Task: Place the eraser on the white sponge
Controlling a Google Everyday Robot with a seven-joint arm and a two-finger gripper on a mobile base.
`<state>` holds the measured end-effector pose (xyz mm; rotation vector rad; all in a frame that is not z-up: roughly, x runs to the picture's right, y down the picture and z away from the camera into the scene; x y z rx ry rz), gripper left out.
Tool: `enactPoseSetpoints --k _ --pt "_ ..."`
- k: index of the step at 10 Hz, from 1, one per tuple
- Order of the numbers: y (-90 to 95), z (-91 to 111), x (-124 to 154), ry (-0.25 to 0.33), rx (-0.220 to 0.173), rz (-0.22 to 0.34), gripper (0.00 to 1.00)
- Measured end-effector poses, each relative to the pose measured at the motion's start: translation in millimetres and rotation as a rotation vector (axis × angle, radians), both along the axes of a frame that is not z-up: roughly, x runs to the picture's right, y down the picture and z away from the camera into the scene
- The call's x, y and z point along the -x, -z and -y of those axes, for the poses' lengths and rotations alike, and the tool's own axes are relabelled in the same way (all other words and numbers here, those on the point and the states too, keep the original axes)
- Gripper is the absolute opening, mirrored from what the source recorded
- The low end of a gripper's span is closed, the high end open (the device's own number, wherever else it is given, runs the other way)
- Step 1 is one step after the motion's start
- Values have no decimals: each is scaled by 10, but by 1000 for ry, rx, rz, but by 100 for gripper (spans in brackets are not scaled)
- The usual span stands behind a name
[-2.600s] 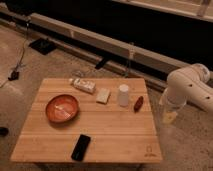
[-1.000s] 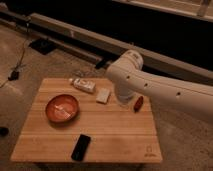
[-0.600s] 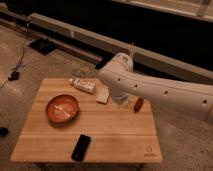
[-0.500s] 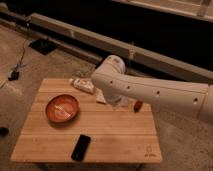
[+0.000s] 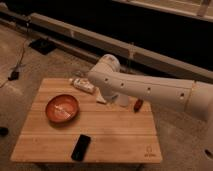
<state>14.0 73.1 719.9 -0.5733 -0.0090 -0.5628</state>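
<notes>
Here the gripper [image 5: 107,94] hangs well above the back of the worktop [image 5: 120,131], beside the white sponge [image 5: 101,99] — its opening cannot be told — while the eraser [image 5: 81,147] lies well apart near the front edge, so descending here risks shoving the sponge.

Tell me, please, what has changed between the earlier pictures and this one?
The white robot arm swung leftward from beside the wooden table to over its far side, covering most of the pale squarish sponge and the white cup. The gripper does not show. Nothing was visibly grasped. The flat black eraser, orange bowl and printed packet stayed put.
</notes>
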Motion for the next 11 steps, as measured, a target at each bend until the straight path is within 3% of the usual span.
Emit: enactPoseSetpoints --k 2,3,6,9,11 --pt "-3 -33 226 8 2 7 27" --pt "0 -51 260 29 4 18 30" --pt "107 -186 258 49 13 39 51" --pt "134 -224 492 68 18 67 51" --pt "193 -341 476 85 24 80 52"
